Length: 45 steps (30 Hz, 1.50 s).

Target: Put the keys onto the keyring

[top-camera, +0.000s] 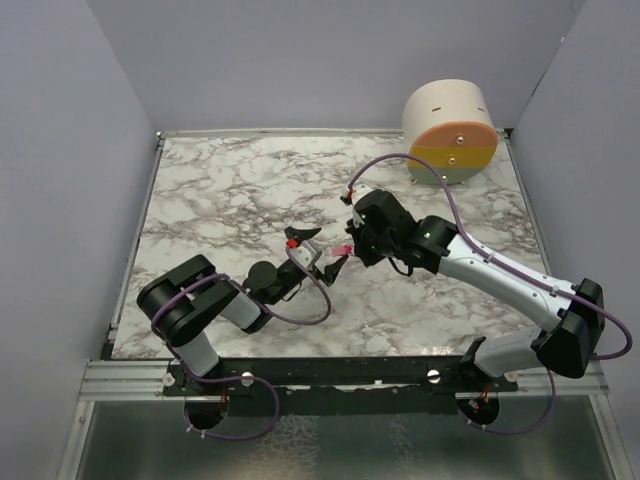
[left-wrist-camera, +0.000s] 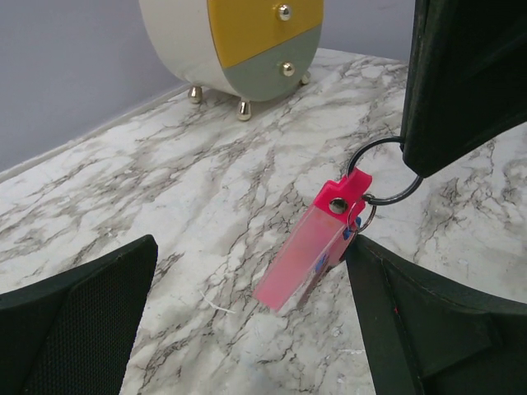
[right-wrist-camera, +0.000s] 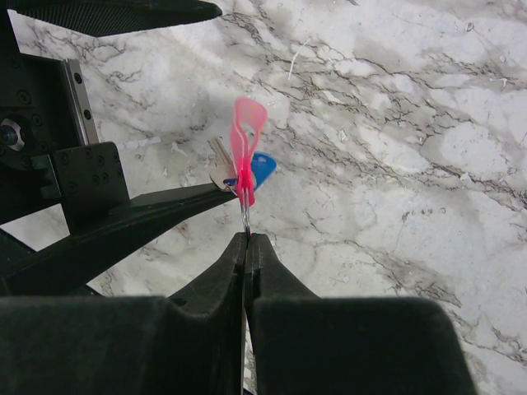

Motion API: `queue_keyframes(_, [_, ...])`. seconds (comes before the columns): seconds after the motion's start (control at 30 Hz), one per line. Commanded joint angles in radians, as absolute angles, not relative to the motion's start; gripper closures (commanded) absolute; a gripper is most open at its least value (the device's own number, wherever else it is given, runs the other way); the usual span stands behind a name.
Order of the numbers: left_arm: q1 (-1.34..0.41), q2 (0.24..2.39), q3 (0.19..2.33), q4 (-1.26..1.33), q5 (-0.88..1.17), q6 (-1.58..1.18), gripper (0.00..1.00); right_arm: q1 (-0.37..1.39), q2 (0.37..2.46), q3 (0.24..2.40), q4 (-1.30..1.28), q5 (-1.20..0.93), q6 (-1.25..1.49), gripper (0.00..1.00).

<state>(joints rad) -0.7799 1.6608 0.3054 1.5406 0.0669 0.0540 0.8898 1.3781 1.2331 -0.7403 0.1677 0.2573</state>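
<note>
- The right gripper has its fingers pressed together, pinching the thin wire of the keyring above the middle of the marble table.
- The ring's pink tag hangs slanted from the wire, clear of the tabletop.
- The key lies against the tag just below the ring. Its blue head shows on one side of the tag and its short silver blade on the other in the right wrist view. Whether it is threaded on the wire cannot be told.
- The left gripper faces the right one, its fingers spread wide and pinching nothing. One fingertip sits just beside the tag and key; touching or not cannot be told.
- A small round cabinet with a yellow and grey face stands at the far right corner of the table, well apart from both grippers.
</note>
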Motion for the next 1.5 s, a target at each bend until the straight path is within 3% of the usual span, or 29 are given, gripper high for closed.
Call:
queue_keyframes(0.0, [-0.775, 1.641, 0.288, 1.762, 0.122, 0.012, 0.01, 0.891, 1.372, 1.256, -0.719, 0.193, 0.256, 0.99])
queue_keyframes(0.53, [-0.776, 1.653, 0.278, 1.763, 0.285, -0.018, 0.03, 0.891, 1.383, 1.276, -0.704, 0.204, 0.249, 0.99])
queue_keyframes(0.67, [-0.776, 1.662, 0.285, 1.763, 0.331, -0.024, 0.11, 0.891, 1.385, 1.284, -0.7, 0.206, 0.248, 0.99])
queue_keyframes(0.83, [-0.776, 1.673, 0.295, 1.762, 0.367, -0.042, 0.33, 0.891, 1.389, 1.287, -0.687, 0.202, 0.251, 0.99])
queue_keyframes(1.07, [-0.777, 1.678, 0.301, 1.763, 0.37, -0.049, 0.55, 0.891, 1.394, 1.295, -0.674, 0.196, 0.257, 0.99])
queue_keyframes(1.47, [-0.826, 1.671, 0.288, 1.763, 0.201, 0.0, 0.55, 0.891, 1.403, 1.291, -0.62, 0.186, 0.3, 0.99])
